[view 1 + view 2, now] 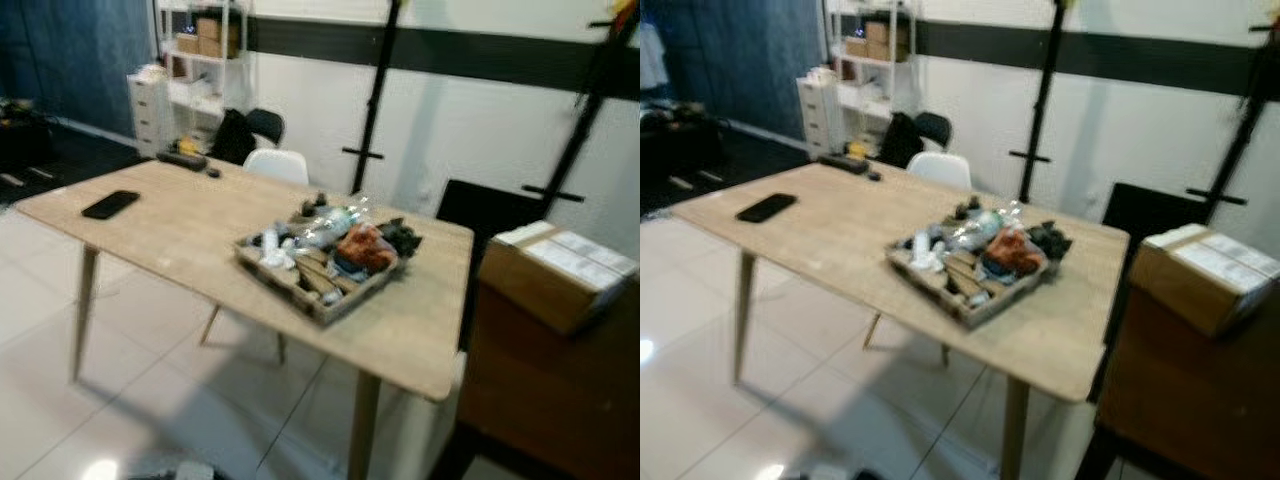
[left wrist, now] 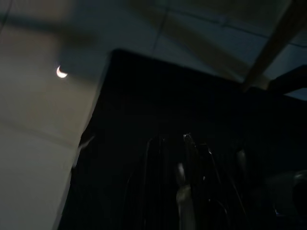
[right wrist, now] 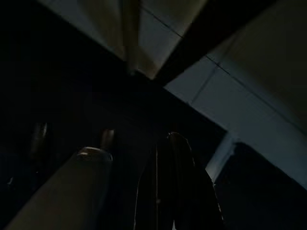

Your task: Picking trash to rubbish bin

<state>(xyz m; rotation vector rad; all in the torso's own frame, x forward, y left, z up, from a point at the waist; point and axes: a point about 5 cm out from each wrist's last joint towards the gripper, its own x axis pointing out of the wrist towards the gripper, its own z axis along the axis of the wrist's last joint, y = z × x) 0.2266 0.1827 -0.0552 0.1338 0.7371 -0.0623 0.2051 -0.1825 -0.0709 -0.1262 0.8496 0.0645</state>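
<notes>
Place: we see a workroom or office | light wooden table (image 1: 180, 225) on white tiles, phone (image 1: 110, 204) lying on it | white shelving (image 1: 205, 60) with boxes by a blue wall | cardboard box (image 1: 556, 272) on a brown table (image 1: 550, 390) | black stands (image 1: 372, 95) against the wall

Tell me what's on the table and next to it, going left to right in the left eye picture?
Black phone → dark remote → white chair → wooden tray of trash → cardboard box.
</notes>
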